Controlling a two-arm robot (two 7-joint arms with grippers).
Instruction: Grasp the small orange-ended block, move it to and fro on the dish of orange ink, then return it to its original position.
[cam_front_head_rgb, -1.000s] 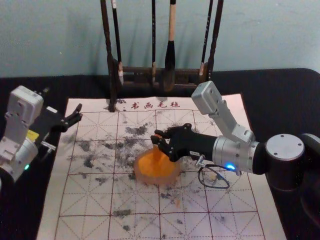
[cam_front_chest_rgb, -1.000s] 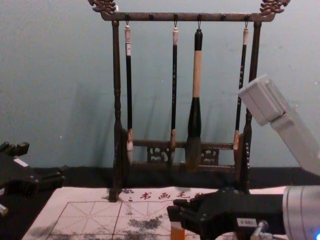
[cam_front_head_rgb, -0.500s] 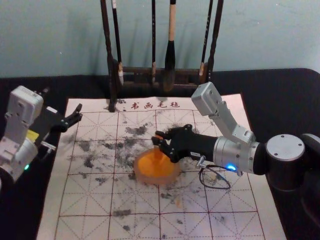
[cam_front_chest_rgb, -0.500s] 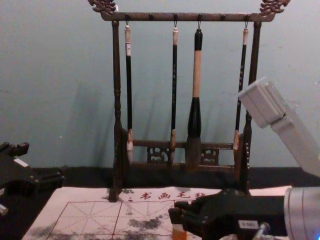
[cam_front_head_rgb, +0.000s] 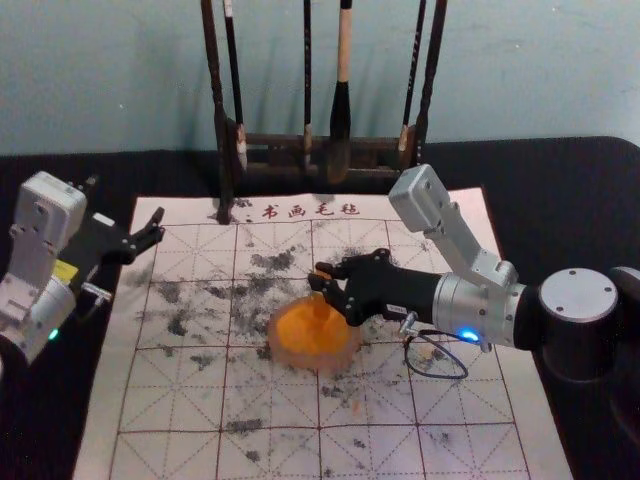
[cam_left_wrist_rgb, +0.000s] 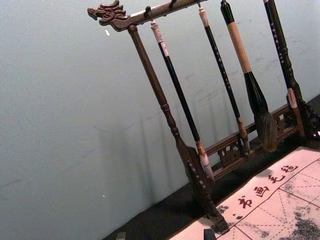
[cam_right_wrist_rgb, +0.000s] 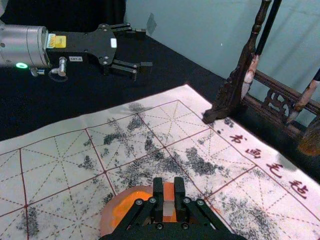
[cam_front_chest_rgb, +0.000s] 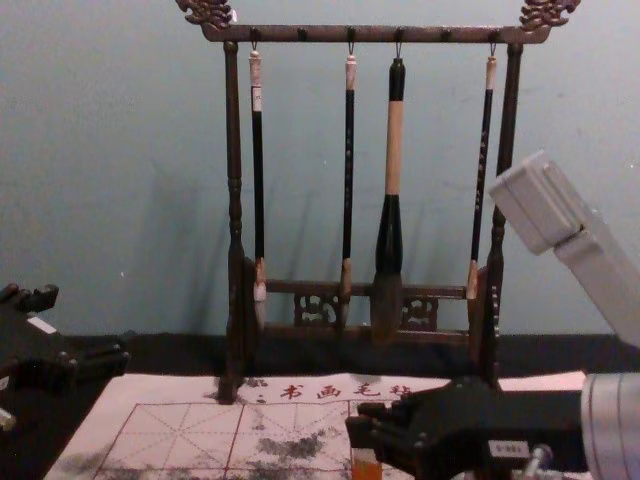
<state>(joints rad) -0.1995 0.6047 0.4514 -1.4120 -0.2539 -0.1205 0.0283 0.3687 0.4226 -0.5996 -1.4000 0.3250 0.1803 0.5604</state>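
Observation:
The right gripper is over the ink dish in the head view, shut on the small block, which stands upright with its lower part at the orange ink. In the right wrist view, the block with a pale middle and orange ends sits between the fingers of the right gripper; the pinkish dish lies beneath. The chest view has the block's orange lower part below the gripper. Parked at the left, the left gripper is open; its own wrist view catches the fingertips of the left gripper apart.
A dark wooden rack with several hanging brushes stands at the back of the table. The white gridded mat, spotted with black ink, lies under the dish. A black cloth covers the table around it.
The right gripper and the block in it have shifted slightly to the right over the dish. The left arm and the dish have kept their places.

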